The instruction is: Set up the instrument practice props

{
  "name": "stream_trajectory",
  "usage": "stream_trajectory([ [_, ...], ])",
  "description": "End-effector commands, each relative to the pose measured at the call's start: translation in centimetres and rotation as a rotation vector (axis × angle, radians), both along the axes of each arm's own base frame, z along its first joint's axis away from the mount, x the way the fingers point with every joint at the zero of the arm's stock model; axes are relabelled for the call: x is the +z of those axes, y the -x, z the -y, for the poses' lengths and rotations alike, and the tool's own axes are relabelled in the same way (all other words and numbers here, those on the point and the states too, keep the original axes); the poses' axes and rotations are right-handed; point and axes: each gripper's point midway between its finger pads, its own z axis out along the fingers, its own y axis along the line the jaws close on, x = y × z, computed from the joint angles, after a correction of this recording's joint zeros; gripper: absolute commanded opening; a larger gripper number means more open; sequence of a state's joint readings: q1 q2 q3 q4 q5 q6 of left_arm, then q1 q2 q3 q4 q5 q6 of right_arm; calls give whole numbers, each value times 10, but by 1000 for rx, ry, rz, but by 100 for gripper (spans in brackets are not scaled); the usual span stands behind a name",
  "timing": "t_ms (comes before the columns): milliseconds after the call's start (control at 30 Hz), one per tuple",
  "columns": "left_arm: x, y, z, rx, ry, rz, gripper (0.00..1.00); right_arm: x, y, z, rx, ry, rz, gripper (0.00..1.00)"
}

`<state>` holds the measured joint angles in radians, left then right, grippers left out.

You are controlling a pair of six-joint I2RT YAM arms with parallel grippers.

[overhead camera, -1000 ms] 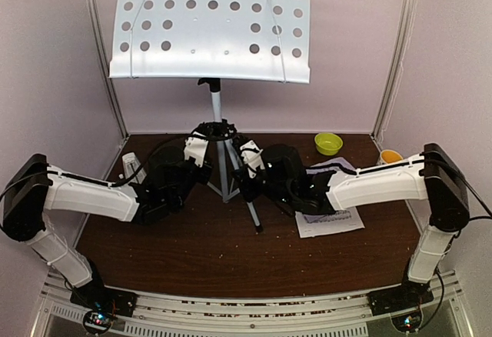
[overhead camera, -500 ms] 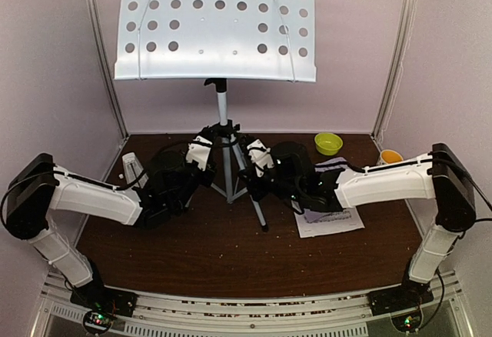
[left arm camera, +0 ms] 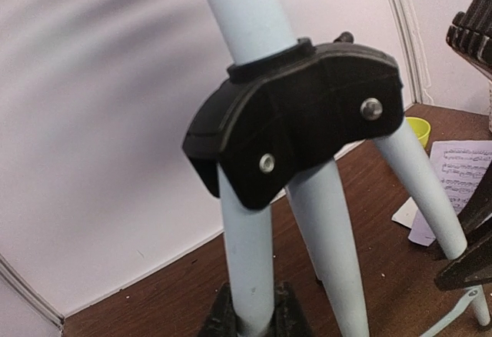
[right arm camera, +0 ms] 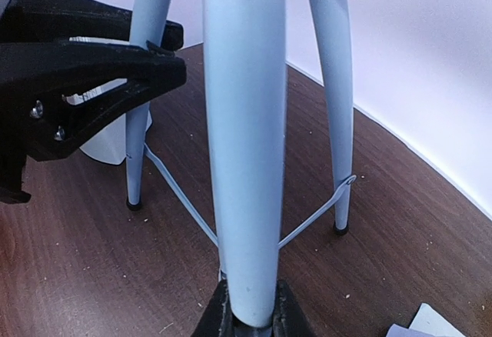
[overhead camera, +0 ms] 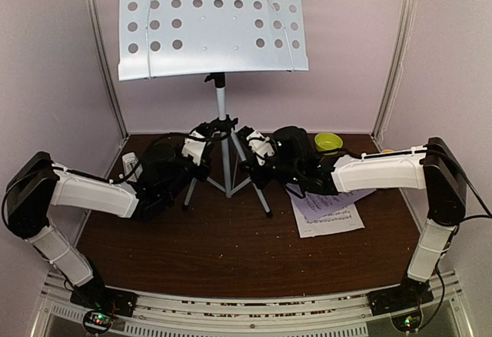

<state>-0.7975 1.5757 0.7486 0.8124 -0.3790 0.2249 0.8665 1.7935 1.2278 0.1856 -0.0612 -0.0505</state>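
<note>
The left gripper is clenched on one pale leg of the tripod, just below the black hub. The right gripper is clenched on another leg, so from above the two meet the tripod from opposite sides. In the right wrist view, the two farther feet rest on the brown surface, tied to the centre by thin braces. The stand is upright at the back middle of the surface, its perforated tray high against the wall. The sheets lie flat right of the tripod, partly under the right arm. The metronome sits by the left wall, behind the left arm. A yellow-green bowl sits at the back right.
</note>
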Motion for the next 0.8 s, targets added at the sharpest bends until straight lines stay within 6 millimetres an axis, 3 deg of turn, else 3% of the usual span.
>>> stream_trajectory([
  [0,-77,-13,-68,166,-363,-166,0,2,-55,79,-286,79,25,0],
  [200,-65,-26,-56,148,-440,-153,0,4,-58,69,-274,65,11,0],
  [333,-76,-33,-55,109,-437,-202,0,2,-63,72,-295,95,14,0],
  [433,-83,-34,-44,65,-412,-221,0,4,-60,60,-255,70,-1,0],
  [633,-83,-24,-26,-11,-314,-254,0,7,-44,43,-184,70,11,0],
  [767,-93,-12,-9,-63,-335,-327,9,12,-35,35,-140,52,19,10],
])
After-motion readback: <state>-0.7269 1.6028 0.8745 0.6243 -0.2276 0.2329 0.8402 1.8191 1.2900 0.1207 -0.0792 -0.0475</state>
